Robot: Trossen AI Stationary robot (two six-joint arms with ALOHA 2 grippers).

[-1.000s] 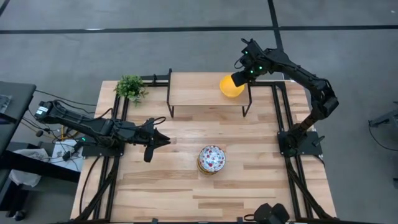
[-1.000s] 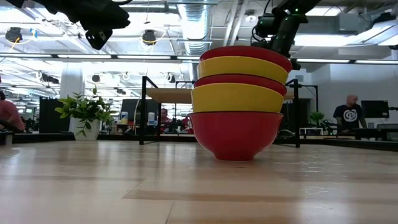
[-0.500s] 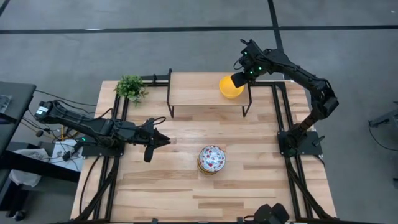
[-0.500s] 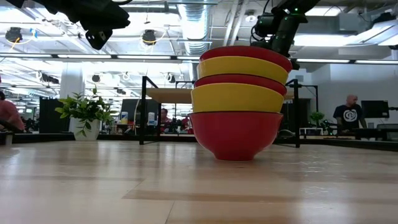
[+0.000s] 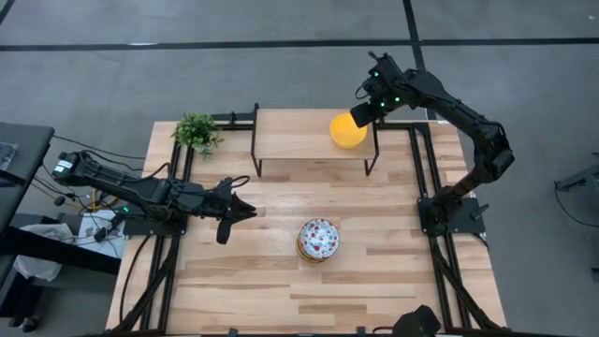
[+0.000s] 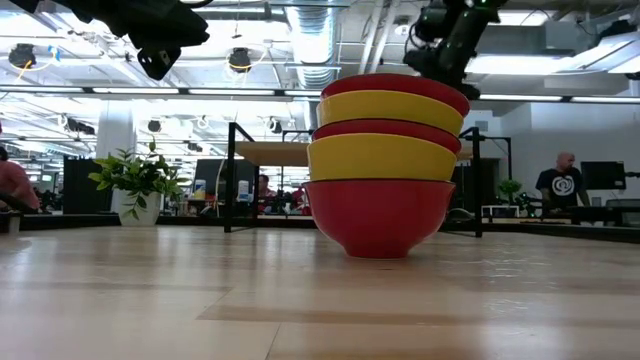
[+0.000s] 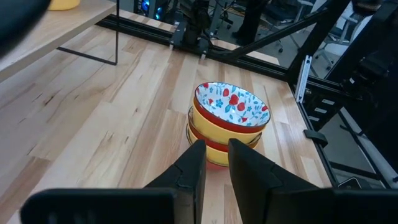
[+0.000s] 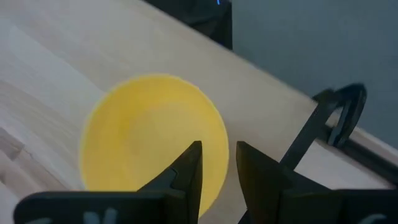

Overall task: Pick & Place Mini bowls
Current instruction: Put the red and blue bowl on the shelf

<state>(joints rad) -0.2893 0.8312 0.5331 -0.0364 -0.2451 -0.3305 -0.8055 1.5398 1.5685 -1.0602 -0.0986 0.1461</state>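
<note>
A plain yellow mini bowl (image 5: pixel 348 130) (image 8: pixel 152 140) rests upright on the right end of a raised wooden shelf (image 5: pixel 299 136) at the table's far side. My right gripper (image 5: pixel 359 116) (image 8: pixel 217 151) hangs just above the bowl's right rim, open, its fingers pointing steeply down, with nothing between them. A stack of mini bowls (image 5: pixel 318 241) (image 6: pixel 385 170) (image 7: pixel 230 121) stands on the table's middle; its top bowl is white inside with red-and-blue flowers. My left gripper (image 5: pixel 227 223) (image 7: pixel 216 144) hovers left of the stack, aimed at it, its fingers a narrow gap apart and empty.
A small green potted plant (image 5: pixel 197 131) (image 6: pixel 140 180) stands at the far left corner. The shelf's black legs (image 5: pixel 255 154) stand on the table behind the stack. Black frame rails (image 5: pixel 440 253) run along both sides. People show in the room beyond the table.
My right gripper has risen off the yellow bowl's rim. The bowl has stayed on the shelf.
</note>
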